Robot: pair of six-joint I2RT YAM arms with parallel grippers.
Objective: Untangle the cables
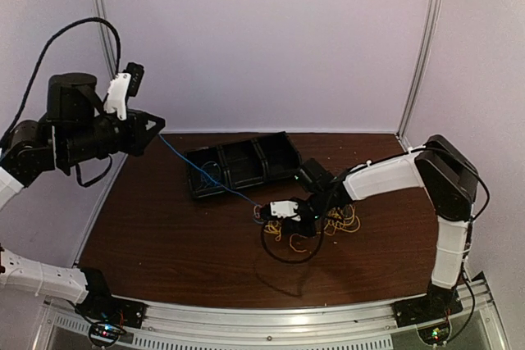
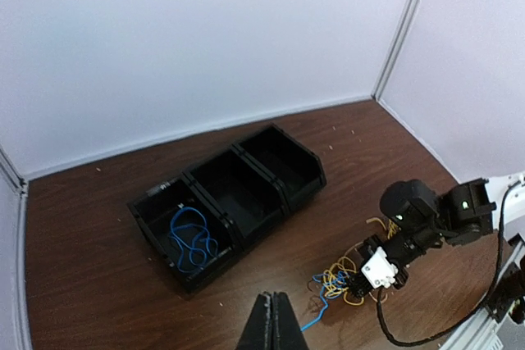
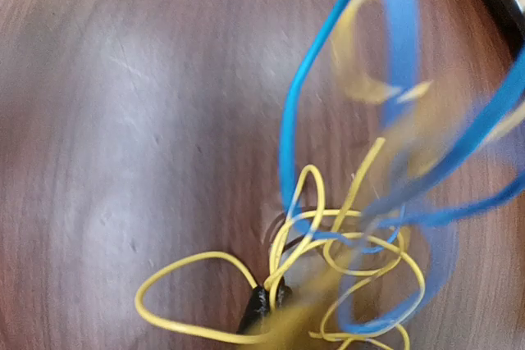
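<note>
Both tools closed: left tool (image 2: 271,322) holds taut blue cable (image 3: 402,30), right tool (image 3: 264,304) pinches tangled yellow cable (image 3: 189,261).

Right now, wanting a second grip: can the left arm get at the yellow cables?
Probably not readily: the left gripper is raised far off, shut, seemingly on a blue cable, and the right gripper crowds the yellow cables.

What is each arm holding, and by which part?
The left fingers grip a blue cable that stretches down to the tangle; which part is unclear. The right fingers pinch a loop of yellow cable in that tangle.
</note>
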